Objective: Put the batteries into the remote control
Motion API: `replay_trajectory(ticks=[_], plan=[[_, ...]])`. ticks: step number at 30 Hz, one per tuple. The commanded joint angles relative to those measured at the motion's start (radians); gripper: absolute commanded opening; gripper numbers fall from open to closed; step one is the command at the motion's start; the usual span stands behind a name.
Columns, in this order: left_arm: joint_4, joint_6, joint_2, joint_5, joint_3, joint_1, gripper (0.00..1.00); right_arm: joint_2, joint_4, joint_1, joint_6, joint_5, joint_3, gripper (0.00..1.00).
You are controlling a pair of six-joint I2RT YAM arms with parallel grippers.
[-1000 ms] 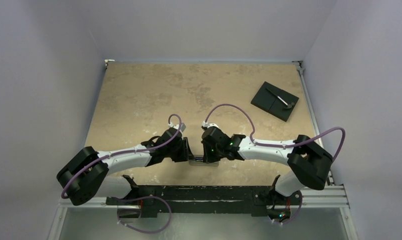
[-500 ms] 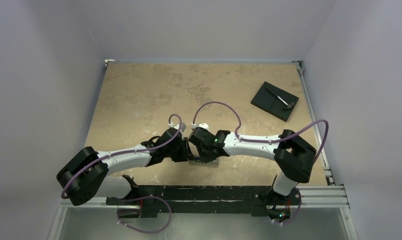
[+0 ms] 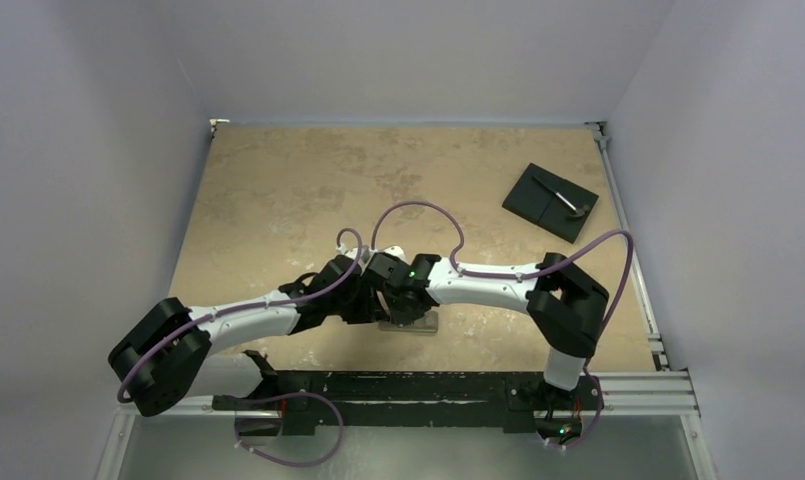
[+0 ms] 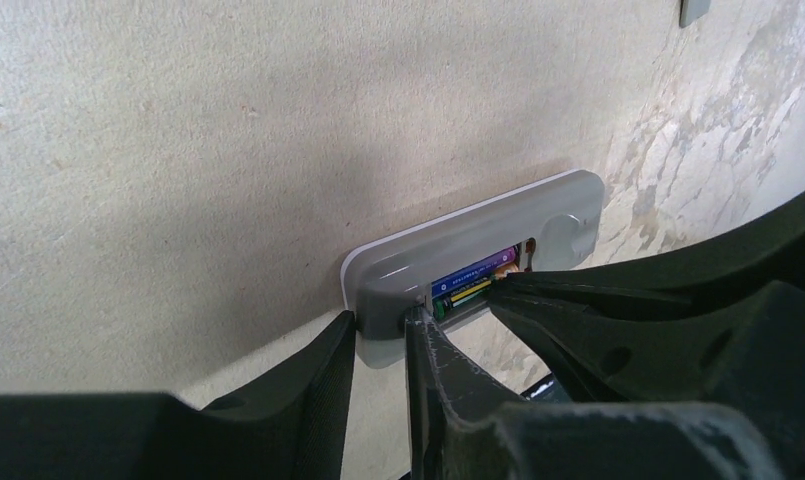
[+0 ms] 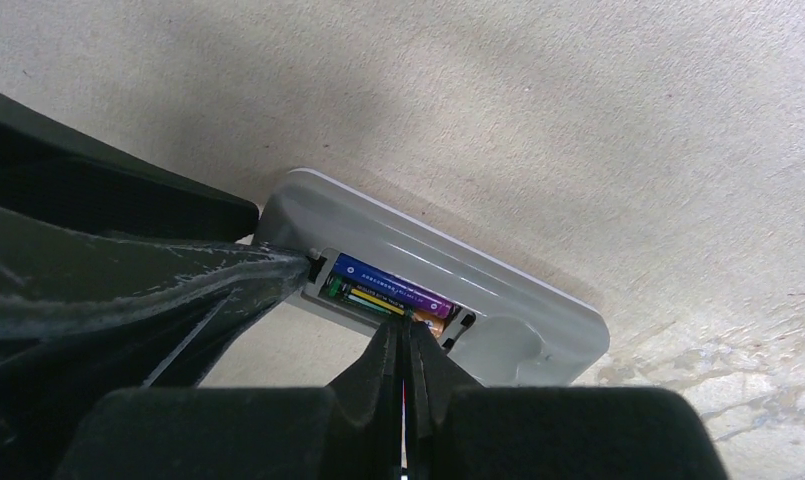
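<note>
The remote control (image 4: 478,245) lies grey back up near the table's front middle, its battery bay open. Two batteries (image 5: 393,290) lie side by side in the bay, one bluish-purple, one dark with yellow and green marks; they also show in the left wrist view (image 4: 473,280). My left gripper (image 4: 381,335) is part open at one end of the remote. My right gripper (image 5: 406,338) is shut, its tips touching the nearer battery at the bay's edge. In the top view both grippers (image 3: 376,300) (image 3: 400,308) meet over the remote (image 3: 425,326), which is mostly hidden.
A black square plate (image 3: 550,201) with a thin grey piece on it lies at the back right. A small grey strip end (image 4: 693,10) shows at the left wrist view's top edge. The metal rail (image 3: 408,385) runs along the near edge.
My right arm has swung left, bringing its gripper over the remote beside the left gripper. The left arm and the remote have stayed put.
</note>
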Motion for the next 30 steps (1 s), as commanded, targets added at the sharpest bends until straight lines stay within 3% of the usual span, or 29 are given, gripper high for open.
replay_trajectory(ticks=[1,7,14,22,30], plan=[[-0.029,0.048,-0.032,-0.005,-0.004,-0.007,0.17,0.086,0.000,0.005,0.007,0.019,0.011,0.06],[-0.039,0.066,-0.035,-0.005,0.002,-0.007,0.18,0.048,-0.018,0.005,0.032,0.042,0.023,0.08],[-0.064,0.077,-0.038,-0.005,0.029,-0.008,0.20,-0.015,-0.036,0.005,0.055,0.072,0.018,0.21],[-0.130,0.086,-0.057,-0.022,0.085,-0.008,0.23,-0.107,-0.032,0.003,0.047,0.094,-0.005,0.25],[-0.221,0.091,-0.088,-0.066,0.158,-0.008,0.31,-0.184,-0.051,-0.006,0.002,0.157,-0.026,0.40]])
